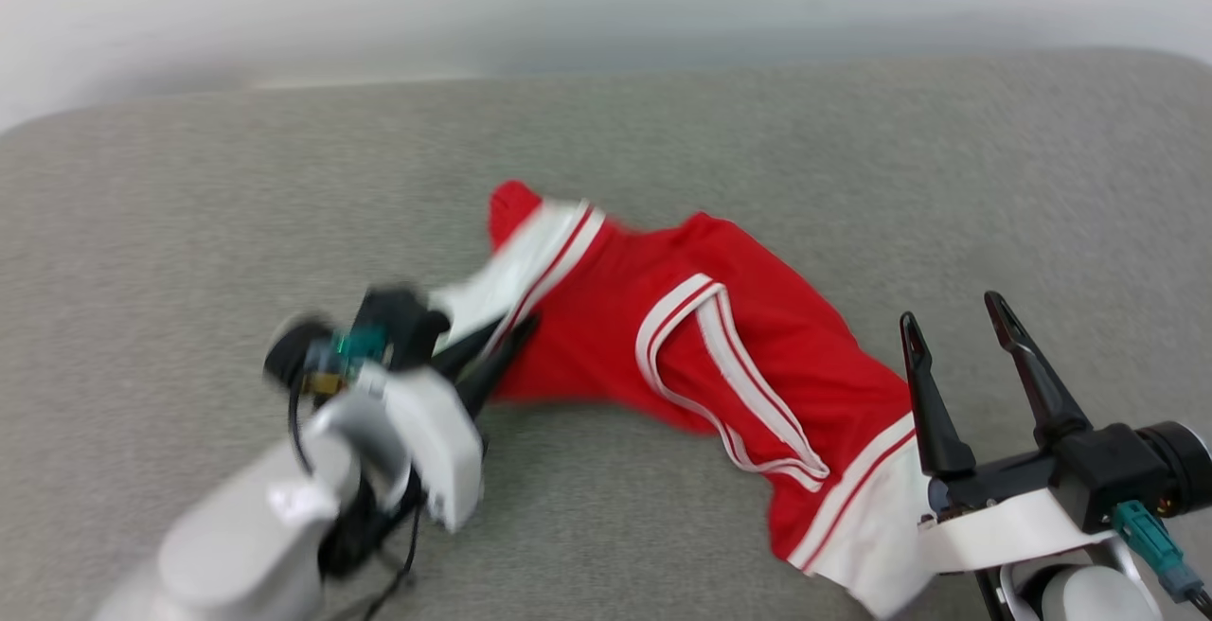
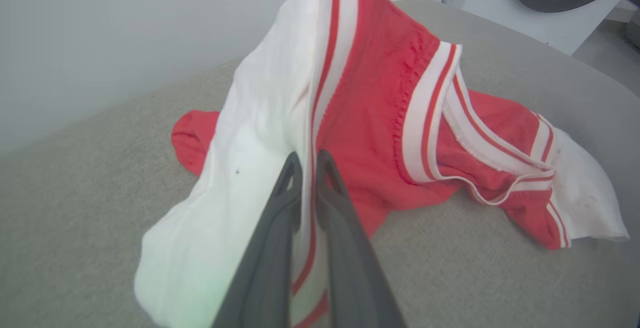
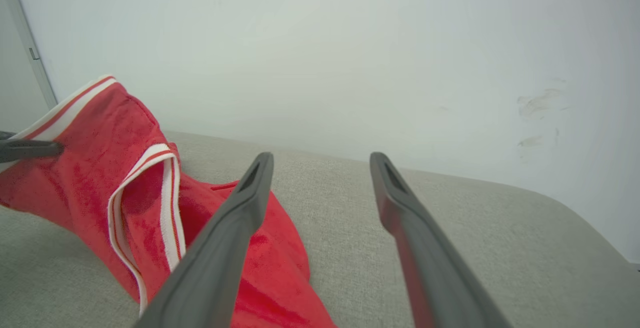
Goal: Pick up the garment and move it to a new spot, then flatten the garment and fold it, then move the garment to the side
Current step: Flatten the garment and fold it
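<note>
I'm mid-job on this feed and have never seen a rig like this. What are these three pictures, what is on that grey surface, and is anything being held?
You are looking through a two-armed wheeled robot's cameras. The wide picture comes from its head, looking down at a grey padded surface. The other two come from cameras on each wrist, looking along that arm's two dark fingers.

On the surface lies the garment, a crumpled red shirt with white sleeves and striped trim. The left gripper is shut on the garment at a white sleeve's striped edge and lifts that part up. The right gripper is open and holds nothing; it sits beside the other sleeve, fingers spread.
</note>
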Available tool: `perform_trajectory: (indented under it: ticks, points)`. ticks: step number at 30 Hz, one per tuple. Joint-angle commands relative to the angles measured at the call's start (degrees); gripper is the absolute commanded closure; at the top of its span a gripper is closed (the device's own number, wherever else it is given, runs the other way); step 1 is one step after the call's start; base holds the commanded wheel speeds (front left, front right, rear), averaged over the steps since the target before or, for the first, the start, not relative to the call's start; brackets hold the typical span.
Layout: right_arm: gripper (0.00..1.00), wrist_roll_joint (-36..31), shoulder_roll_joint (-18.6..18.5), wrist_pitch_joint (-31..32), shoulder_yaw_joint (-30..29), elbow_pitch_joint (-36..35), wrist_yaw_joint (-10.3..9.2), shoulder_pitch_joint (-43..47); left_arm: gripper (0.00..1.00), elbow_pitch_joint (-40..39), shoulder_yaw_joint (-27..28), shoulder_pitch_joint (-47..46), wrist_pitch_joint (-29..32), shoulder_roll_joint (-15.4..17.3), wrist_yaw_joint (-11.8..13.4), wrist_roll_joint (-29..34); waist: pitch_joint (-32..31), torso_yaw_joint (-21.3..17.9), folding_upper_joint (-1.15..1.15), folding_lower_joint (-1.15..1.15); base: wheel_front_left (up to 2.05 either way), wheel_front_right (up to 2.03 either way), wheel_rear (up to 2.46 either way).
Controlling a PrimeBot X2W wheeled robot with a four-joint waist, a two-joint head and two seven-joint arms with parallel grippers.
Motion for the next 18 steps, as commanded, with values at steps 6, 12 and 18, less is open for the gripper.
perform_trajectory:
  ticks: [6,12,18]
  points:
    - [0.00,-0.73,0.10,-0.09,-0.68,0.30,-0.04,2.14,1.00,-1.80,-3.06,13.17,-4.08,1.60,3.84,0.19,-4.05,5.71,0.00,0.00,0.00,0.00,0.00]
    - [0.00,-1.13,0.10,-0.09,-0.76,0.99,-0.04,2.60,0.00,1.61,-8.21,17.18,-3.17,0.04,3.96,3.17,-5.35,7.49,0.00,0.00,0.00,0.00,0.00]
    - [0.00,-0.81,0.10,-0.09,-0.82,1.24,-0.04,3.08,0.00,3.25,-8.57,17.17,-5.26,-1.08,4.38,3.98,-6.15,7.99,0.00,0.00,0.00,0.00,0.00]
